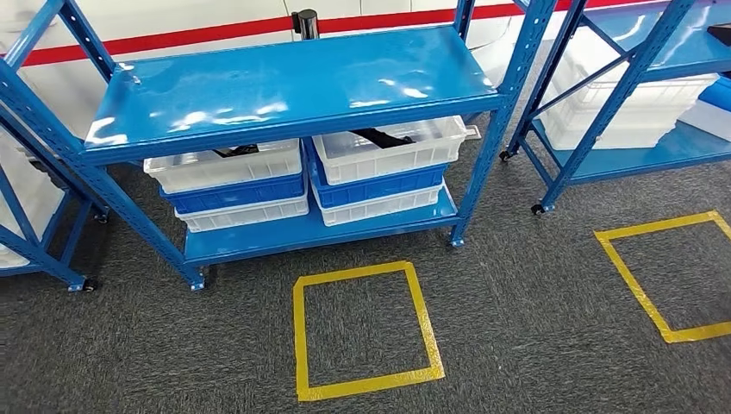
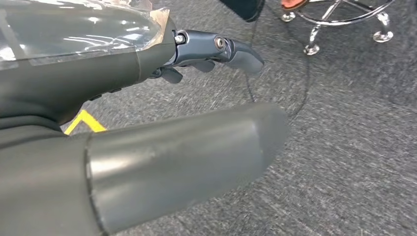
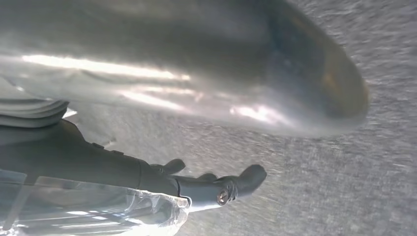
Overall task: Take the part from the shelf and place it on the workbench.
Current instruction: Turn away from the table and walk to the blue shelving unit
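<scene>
Shelf (image 1: 284,82) ahead of me, blue steel, on castors, standing on grey carpet (image 1: 517,328). Top deck bare and glossy. Lower deck carries two stacks of bins, white over blue over white. A second blue shelf (image 1: 638,95) stands to the right, holding more white bins. Two yellow tape squares on the floor; the nearer one (image 1: 366,328) lies just in front of the shelf, the other (image 1: 668,276) off to the right.

The part: dark shapes lie in both top bins. The clearer one (image 1: 379,136) sits in the right bin (image 1: 392,151), far side, mostly hidden under the top deck. A smaller dark bit (image 1: 237,151) shows in the left bin (image 1: 224,166). I cannot tell its full form from here.

My guess at handling: black, likely moulded plastic or metal, stiff, not fragile, light enough for one hand. It looks long and thin, so I would take it near the middle, across its narrow width, to keep it from tipping. Little room between bin rim and deck, so I would go in low and flat.

My hands hang at my sides over carpet. Left hand (image 2: 196,56): fingers loosely apart, nothing held. Right hand (image 3: 206,184): the same, fingers slack and parted, nothing in them.

Workbench not seen yet.
</scene>
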Motion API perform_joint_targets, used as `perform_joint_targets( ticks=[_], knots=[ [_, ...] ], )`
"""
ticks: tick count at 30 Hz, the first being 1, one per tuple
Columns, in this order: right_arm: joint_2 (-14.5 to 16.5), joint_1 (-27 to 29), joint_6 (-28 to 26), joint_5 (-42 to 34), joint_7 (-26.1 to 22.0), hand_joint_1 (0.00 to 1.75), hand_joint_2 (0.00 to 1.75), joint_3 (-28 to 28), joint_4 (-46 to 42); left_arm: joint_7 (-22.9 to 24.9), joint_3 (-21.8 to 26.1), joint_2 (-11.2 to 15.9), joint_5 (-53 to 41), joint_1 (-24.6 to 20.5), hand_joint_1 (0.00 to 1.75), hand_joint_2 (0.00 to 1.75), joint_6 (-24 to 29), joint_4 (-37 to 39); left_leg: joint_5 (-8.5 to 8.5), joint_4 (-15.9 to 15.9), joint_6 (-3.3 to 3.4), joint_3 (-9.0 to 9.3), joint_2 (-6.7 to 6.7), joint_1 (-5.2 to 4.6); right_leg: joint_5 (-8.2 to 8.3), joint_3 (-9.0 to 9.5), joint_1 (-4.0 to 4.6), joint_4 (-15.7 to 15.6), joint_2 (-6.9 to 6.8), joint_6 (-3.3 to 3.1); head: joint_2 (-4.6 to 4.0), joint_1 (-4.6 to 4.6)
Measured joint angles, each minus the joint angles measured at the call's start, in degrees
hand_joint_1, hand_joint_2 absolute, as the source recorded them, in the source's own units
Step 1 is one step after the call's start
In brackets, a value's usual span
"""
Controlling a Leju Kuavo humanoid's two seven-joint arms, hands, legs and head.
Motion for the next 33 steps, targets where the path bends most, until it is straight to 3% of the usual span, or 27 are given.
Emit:
perform_joint_targets(
  ticks=[1,3,5,6,7,8,9,12,14,17,19,21,23,25,27,29,31,33],
  knots=[
    [0.0,-0.1,0.0,0.0,0.0,0.0,0.0,0.0,0.0,0.0,0.0,0.0,0.0,0.1,0.0,0.0,0.0,0.0,-0.1,0.1,-0.22,-0.13,0.22,0.12,0.12,0.17,-0.09,-0.1,-0.56,-0.41,0.0,-0.01],
    [0.0,-0.1,0.0,0.0,0.1,0.0,0.0,0.0,0.0,0.0,0.0,0.1,-0.1,0.1,0.0,0.0,0.0,0.0,-1.72,2.6,-0.67,-1.22,2.63,0.3,0.29,0.32,-0.3,-0.2,-1.74,-1.27,0.0,-0.18],
    [0.0,0.1,0.0,-0.1,-0.1,0.0,0.0,0.0,0.0,0.0,0.0,0.1,-0.1,0.0,0.0,0.0,-0.1,0.0,-5.32,9.1,-1.18,-4.31,5.63,0.41,0.18,0.34,-0.12,-0.2,-2.92,-1.84,0.0,-0.39],
    [0.0,0.2,0.0,-0.2,-0.4,0.0,0.0,0.0,0.0,0.0,0.0,0.1,-0.2,-0.1,0.0,0.0,-0.1,0.0,-6.93,12.8,-1.42,-6.21,6.29,0.53,0.09,0.33,0.0,-0.2,-3.52,-1.95,0.0,-0.4],
    [0.0,0.2,0.0,-0.3,-0.6,0.0,0.0,-0.1,0.0,0.0,0.0,0.1,-0.2,-0.1,0.0,0.0,-0.2,0.0,-7.76,15.5,-1.58,-7.63,6.6,0.63,0.02,0.32,0.09,-0.2,-4.05,-2.02,0.0,-0.4],
    [0.0,0.2,0.0,-0.3,-0.8,0.0,0.0,-0.1,0.0,0.0,0.0,0.1,-0.3,0.0,0.0,0.0,-0.2,0.0,-7.49,16.2,-1.62,-8.08,6.78,0.72,-0.03,0.34,0.14,-0.2,-4.48,-2.08,0.0,-0.4],
    [0.0,0.2,0.0,-0.3,-0.9,0.0,0.0,-0.1,0.0,0.0,0.0,0.1,-0.3,0.0,0.0,0.0,-0.2,0.0,-6.14,14.6,-1.54,-7.29,6.92,0.76,-0.08,0.41,0.18,-0.2,-4.79,-2.12,0.0,-0.4],
    [0.1,-0.1,0.0,-0.2,-1.0,0.0,0.0,-0.1,0.0,-0.1,0.0,0.2,-0.3,0.0,0.0,0.0,-0.3,0.0,-1.34,3.6,-0.75,-1.49,7.75,0.52,-0.35,0.72,0.42,-0.2,-5.25,-1.85,0.0,-0.39],
    [0.2,-0.2,0.0,-0.2,-1.0,0.0,0.0,-0.1,0.0,-0.1,0.0,0.3,-0.4,-0.1,0.0,0.0,-0.4,0.0,-0.9,0.7,-0.34,-0.02,8.12,0.1,-0.51,0.72,0.67,-0.2,-5.4,-1.36,0.0,-0.35],
    [0.2,-0.2,-0.2,-0.2,-1.1,0.0,0.0,-0.1,0.0,-0.2,0.0,0.3,-0.5,-0.1,0.0,0.0,-0.7,0.0,-0.53,-0.2,0.48,0.31,7.6,0.0,-0.84,0.6,0.83,0.1,-5.33,-0.43,0.0,-0.33],
    [0.3,-0.2,-0.3,-0.2,-1.3,0.0,0.0,-0.1,0.0,-0.2,0.0,0.3,-0.6,-0.1,0.0,0.0,-0.8,0.0,-0.03,-1.0,1.25,0.84,7.31,0.28,-2.85,-1.16,0.84,3.9,-4.25,-0.42,0.0,-0.23],
    [0.3,0.0,-0.3,-0.2,-1.4,0.0,0.0,-0.2,0.0,-0.2,0.0,0.3,-0.7,-0.2,0.0,0.0,-0.9,0.0,0.02,-1.1,1.61,0.9,6.95,0.23,-5.91,-4.86,0.63,11.3,-3.23,-0.71,0.0,-0.17],
    [0.2,0.1,-0.4,-0.2,-1.4,0.0,0.0,-0.2,0.0,-0.2,0.0,0.2,-0.8,-0.2,0.0,0.0,-1.0,0.0,-0.03,-1.0,1.6,0.92,6.43,0.22,-6.91,-7.37,0.46,15.6,-2.97,-0.21,0.0,-0.17],
    [0.1,0.2,-0.4,-0.1,-1.3,0.0,0.0,-0.3,0.0,-0.2,0.0,0.2,-0.9,-0.2,0.0,0.0,-1.0,0.0,-0.13,-1.0,1.42,1.05,5.92,0.33,-4.6,-5.98,0.18,11.9,-2.93,0.95,0.0,-0.16],
    [0.1,0.1,-0.4,-0.1,-1.3,0.0,0.0,-0.3,0.0,-0.1,0.0,0.1,-0.9,-0.2,0.0,0.0,-0.9,0.0,-0.46,-0.6,0.88,1.19,5.53,0.34,-1.23,-2.43,-0.13,3.9,-2.77,1.76,0.0,-0.12],
    [0.2,0.0,-0.4,-0.1,-1.3,0.0,0.0,-0.3,0.0,-0.1,0.0,0.2,-0.9,-0.2,0.0,0.0,-0.9,0.0,-1.02,-0.2,0.53,1.24,5.34,0.14,0.48,-0.47,-0.32,-0.3,-2.65,1.33,0.0,-0.14],
    [0.2,0.0,-0.4,-0.1,-1.3,0.0,0.0,-0.4,0.0,-0.1,0.0,0.3,-0.9,-0.2,0.0,0.0,-0.9,0.0,-1.13,0.0,1.26,1.25,5.33,0.06,0.74,-0.22,-0.29,-0.5,-2.68,0.67,0.0,-0.2],
    [0.2,0.0,-0.4,-0.1,-1.3,0.0,0.0,-0.5,0.0,-0.1,0.0,0.3,-0.9,-0.2,0.0,0.0,-0.9,0.0,-0.93,-0.2,1.93,1.3,5.35,0.16,0.8,-0.12,-0.05,-0.4,-2.67,0.47,0.0,-0.2]
  ],
)
